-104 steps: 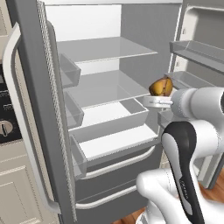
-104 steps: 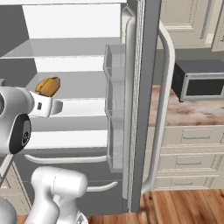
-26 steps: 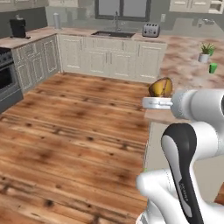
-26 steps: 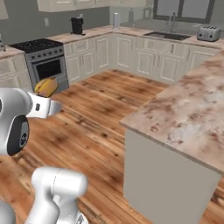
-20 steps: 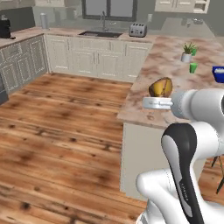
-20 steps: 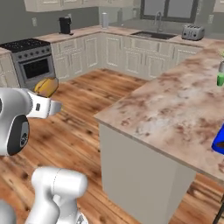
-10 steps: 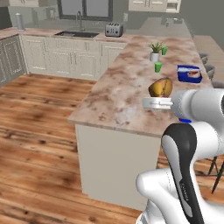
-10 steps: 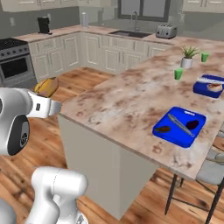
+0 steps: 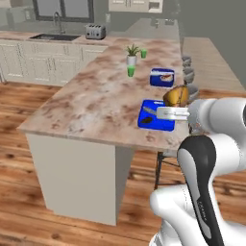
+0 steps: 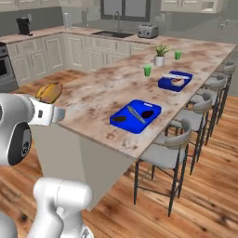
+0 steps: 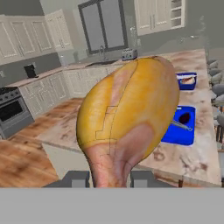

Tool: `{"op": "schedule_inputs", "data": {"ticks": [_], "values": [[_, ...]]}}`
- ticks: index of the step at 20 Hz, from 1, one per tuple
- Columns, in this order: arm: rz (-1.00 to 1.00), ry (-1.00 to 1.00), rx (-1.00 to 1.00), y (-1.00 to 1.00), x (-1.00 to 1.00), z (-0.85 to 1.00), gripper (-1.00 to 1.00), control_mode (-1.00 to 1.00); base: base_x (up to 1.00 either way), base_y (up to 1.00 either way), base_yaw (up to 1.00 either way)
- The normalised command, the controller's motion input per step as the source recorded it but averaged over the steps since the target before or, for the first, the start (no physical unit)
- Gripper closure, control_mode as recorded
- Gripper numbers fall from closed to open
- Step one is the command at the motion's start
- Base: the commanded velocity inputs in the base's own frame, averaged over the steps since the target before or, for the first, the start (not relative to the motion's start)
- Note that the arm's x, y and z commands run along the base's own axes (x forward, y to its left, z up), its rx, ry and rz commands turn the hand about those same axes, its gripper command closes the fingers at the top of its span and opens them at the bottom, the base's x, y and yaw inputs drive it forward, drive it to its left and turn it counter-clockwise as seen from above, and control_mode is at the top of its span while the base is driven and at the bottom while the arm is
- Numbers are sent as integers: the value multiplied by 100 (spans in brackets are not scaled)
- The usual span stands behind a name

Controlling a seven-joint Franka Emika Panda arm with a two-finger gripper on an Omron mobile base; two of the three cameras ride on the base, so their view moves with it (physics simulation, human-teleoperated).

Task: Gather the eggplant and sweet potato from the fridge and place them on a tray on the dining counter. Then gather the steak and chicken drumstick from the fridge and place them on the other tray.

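Note:
My gripper (image 9: 174, 107) (image 10: 47, 99) (image 11: 109, 179) is shut on the chicken drumstick (image 9: 177, 95) (image 10: 49, 91) (image 11: 131, 113), a tan lump with a paler end, held up in the air at the near edge of the dining counter (image 9: 96, 101) (image 10: 102, 90). On the counter lies a near blue tray (image 9: 158, 126) (image 10: 139, 124) (image 11: 177, 135) with a dark eggplant (image 10: 148, 114) (image 11: 184, 118), a brownish sweet potato (image 10: 120, 119) and a silver utensil (image 10: 134, 113). Farther along, a second blue tray (image 9: 158, 81) (image 10: 167, 83) (image 11: 186, 84) carries the red-and-cream steak (image 9: 166, 76) (image 10: 177, 81). The fridge is out of view.
Two green cups (image 10: 148, 70) (image 10: 178, 55) and a potted plant (image 10: 160, 54) stand beyond the trays. Stools (image 10: 165, 160) line the counter's right side. Cream cabinets with sink, toaster (image 10: 148, 30) and stove (image 11: 13, 111) run along the back.
The whole scene has swung as the base drove from the fridge across the kitchen floor up to the dining counter. The drumstick has stayed gripped throughout.

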Motion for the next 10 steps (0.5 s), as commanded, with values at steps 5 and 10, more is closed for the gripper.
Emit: {"op": "schedule_inputs", "data": {"ticks": [5,10], "values": [[0,0,0,0,0,0,100,100,-4,-100,-15],[0,0,0,0,0,0,100,100,0,-100,-15]]}}
